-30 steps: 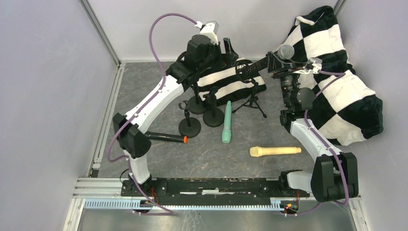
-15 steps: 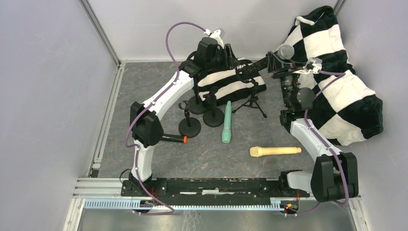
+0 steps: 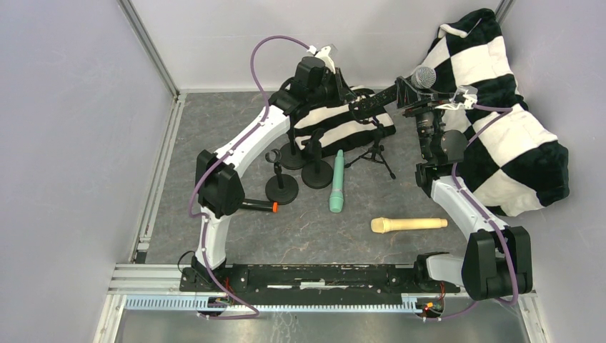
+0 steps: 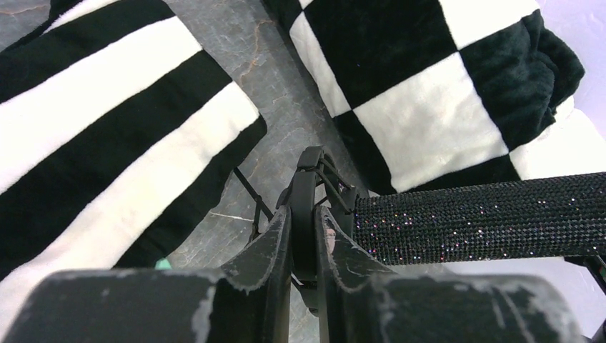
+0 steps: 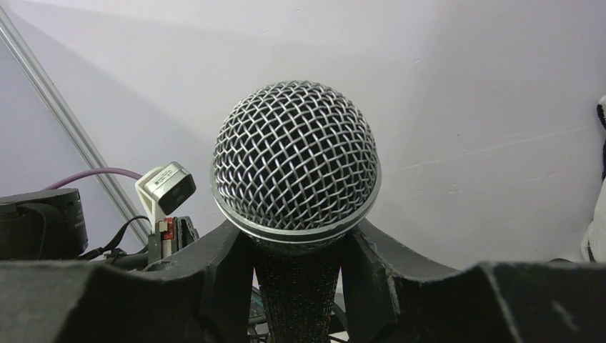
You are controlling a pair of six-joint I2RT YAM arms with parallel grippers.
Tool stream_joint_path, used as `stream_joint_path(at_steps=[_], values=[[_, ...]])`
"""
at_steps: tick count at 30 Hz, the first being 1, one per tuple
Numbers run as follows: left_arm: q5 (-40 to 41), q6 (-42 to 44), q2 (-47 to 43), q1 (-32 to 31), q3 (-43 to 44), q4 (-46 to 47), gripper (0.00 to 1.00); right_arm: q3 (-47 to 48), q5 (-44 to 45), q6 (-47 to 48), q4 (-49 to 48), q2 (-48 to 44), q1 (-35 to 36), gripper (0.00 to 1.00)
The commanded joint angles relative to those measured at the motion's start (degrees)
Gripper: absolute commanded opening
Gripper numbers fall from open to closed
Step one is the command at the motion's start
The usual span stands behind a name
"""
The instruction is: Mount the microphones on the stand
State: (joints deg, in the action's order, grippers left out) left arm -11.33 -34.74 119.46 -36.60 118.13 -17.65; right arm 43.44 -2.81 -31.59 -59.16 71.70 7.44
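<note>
Right gripper was clenched on the silver-mesh microphone, held up off the surface at the back, tail end just beside the tripod stand clip. Left gripper was pinched onto that clip. Mint microphone, cream-yellow microphone and orange-ring microphone lay on the surface.

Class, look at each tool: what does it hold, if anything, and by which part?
The right tool grips the silver-mesh microphone on its body, just below the head. The left tool pinches the stand clip.
</note>
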Motion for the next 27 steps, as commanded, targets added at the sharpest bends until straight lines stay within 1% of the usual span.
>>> stream_joint_path(at_steps=[1,3,4,9,16,21,27], values=[[-3.3,-0.9,0.8,-0.1,1.7,1.9,0.07,-0.3,-1.2,0.5,-0.3,0.4,0.1,0.0],[-3.8,-0.9,0.9,-0.2,1.7,1.9,0.03,-0.5,-1.3,0.4,-0.3,0.5,0.0,0.0],[-3.9,-0.9,0.8,-0.2,1.7,1.9,0.02,-0.7,-1.2,0.5,-0.3,0.5,0.0,0.0],[-4.6,-0.6,0.6,-0.3,1.7,1.9,0.02,-2.8,0.1,1.5,-1.5,0.8,0.1,0.0],[-4.8,-0.5,0.5,-0.6,1.9,1.9,0.02,-4.7,-2.2,7.0,-5.3,2.2,0.8,0.03],[-4.9,-0.7,0.6,-0.7,2.1,1.9,0.02,-7.4,-2.6,7.9,-8.8,3.6,2.3,0.04],[-5.1,-0.7,0.3,-0.9,2.2,1.9,0.02,-7.3,-2.0,8.3,-8.7,7.3,3.8,0.04]])
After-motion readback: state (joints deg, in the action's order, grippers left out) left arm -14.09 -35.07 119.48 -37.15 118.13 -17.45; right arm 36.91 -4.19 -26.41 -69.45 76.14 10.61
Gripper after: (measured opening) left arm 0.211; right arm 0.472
